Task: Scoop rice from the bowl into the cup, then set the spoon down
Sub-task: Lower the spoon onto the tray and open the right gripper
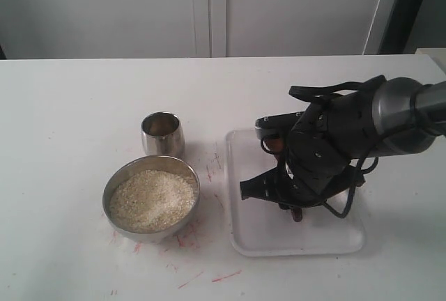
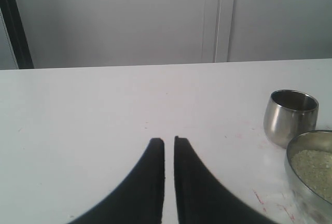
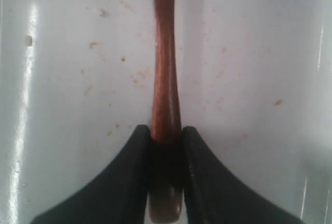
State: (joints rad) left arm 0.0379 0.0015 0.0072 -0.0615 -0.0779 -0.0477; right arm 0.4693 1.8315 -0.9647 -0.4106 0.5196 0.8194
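Presently: right pincer (image 3: 166, 129) clenched on the spoon (image 3: 165, 68), both jaws pressed to the slim handle near its butt end, shaft running out ahead of the fingertips. A grip that far back likely leaves the head free to dig.

Pincer hangs low over the tray (image 1: 300, 245), which lies at 3 o'clock from the bowl (image 1: 150, 234). Whether the spoon touches the tray floor, cannot tell. Spoon head is only partly hidden under the wrist in the exterior view.

Rice (image 1: 151, 200) fills the bowl, near level. Cup (image 1: 162, 134) stands just beside it at 12 o'clock, contents unclear.

Left pincer (image 2: 167, 142) is apart from all this, over bare table (image 2: 104, 105), jaws drawn nearly together on nothing; probably parked out of the way.
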